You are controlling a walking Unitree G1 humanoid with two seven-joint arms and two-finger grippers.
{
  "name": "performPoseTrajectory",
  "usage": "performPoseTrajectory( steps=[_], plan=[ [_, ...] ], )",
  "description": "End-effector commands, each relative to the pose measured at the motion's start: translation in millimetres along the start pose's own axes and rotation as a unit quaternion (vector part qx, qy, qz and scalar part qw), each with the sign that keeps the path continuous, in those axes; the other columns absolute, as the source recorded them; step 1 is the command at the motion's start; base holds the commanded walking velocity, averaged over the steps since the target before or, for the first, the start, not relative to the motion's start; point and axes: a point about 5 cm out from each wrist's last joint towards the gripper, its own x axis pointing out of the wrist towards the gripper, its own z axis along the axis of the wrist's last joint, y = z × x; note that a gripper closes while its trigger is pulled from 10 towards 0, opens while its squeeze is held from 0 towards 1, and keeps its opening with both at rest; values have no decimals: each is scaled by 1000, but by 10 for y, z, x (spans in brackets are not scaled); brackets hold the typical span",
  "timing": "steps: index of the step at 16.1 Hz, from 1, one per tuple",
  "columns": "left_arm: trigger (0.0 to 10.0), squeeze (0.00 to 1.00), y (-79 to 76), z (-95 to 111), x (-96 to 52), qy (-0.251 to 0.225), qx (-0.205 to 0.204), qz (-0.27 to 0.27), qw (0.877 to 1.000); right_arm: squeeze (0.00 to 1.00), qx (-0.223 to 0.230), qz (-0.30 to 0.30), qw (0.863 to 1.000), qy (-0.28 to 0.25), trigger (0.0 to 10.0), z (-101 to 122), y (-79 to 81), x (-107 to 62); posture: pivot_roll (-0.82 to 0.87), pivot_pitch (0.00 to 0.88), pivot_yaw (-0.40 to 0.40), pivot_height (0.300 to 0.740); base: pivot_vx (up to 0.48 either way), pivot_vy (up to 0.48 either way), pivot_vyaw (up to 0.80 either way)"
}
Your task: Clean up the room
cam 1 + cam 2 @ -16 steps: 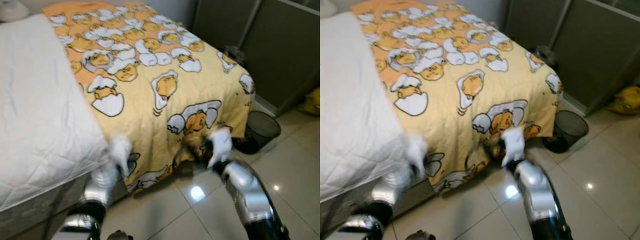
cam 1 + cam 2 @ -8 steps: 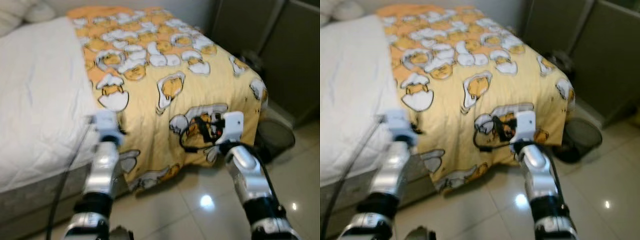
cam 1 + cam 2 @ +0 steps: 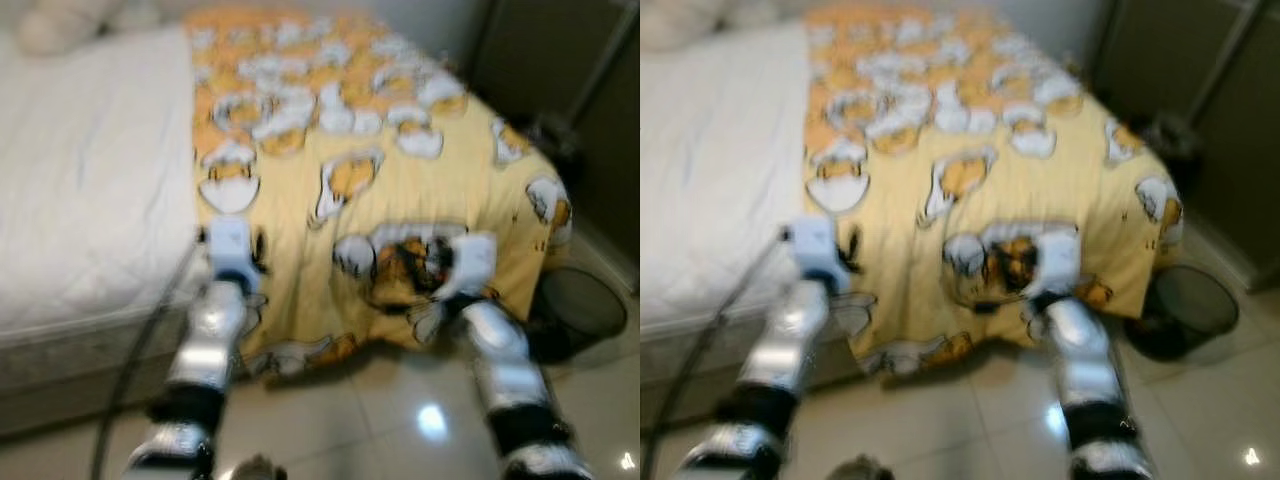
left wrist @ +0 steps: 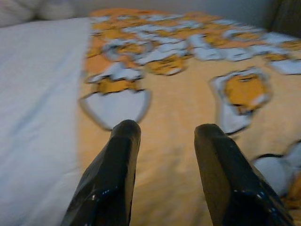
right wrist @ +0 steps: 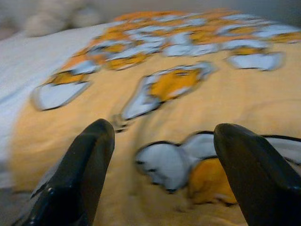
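We're holding both grippers, left (image 4: pixel 164 136) and right (image 5: pixel 162 136), spread apart over the blanket (image 3: pixel 400 190); everything's blurring, no readable text.

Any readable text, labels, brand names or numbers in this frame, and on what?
None can be read. The yellow blanket carries only cartoon egg pictures, no lettering, and the views are blurred. The white sheet, the bin and both grippers, left and right, show no markings.
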Motion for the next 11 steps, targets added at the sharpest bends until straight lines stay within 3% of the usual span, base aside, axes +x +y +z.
performPoseTrajectory(
  steps=[1,4,6,9,11],
  plan=[
    [10000,0,-10,15,-14,-2,-1,-2,1000,0,-13,16,1000,-2,10000,-7,34,-26,59,0,0,740,0,0,444],
    [10000,0,-44,-26,-36,9,-24,8,1000,0,-15,-24,999,24,10000,-41,-44,5,61,0,-6,740,270,0,294],
    [10000,0,-39,-14,-40,6,-24,13,1000,0,-14,-16,1000,8,10000,2,-37,0,61,0,-7,740,480,0,0],
    [10000,0,-48,-74,-38,25,4,20,999,0,-9,-9,1000,7,10000,-9,-3,-3,60,0,-7,740,425,0,0],
    [10000,0,0,-209,-96,51,26,16,998,0,-10,-6,1000,2,10000,-5,5,-28,52,0,0,740,0,0,0]
  ],
)
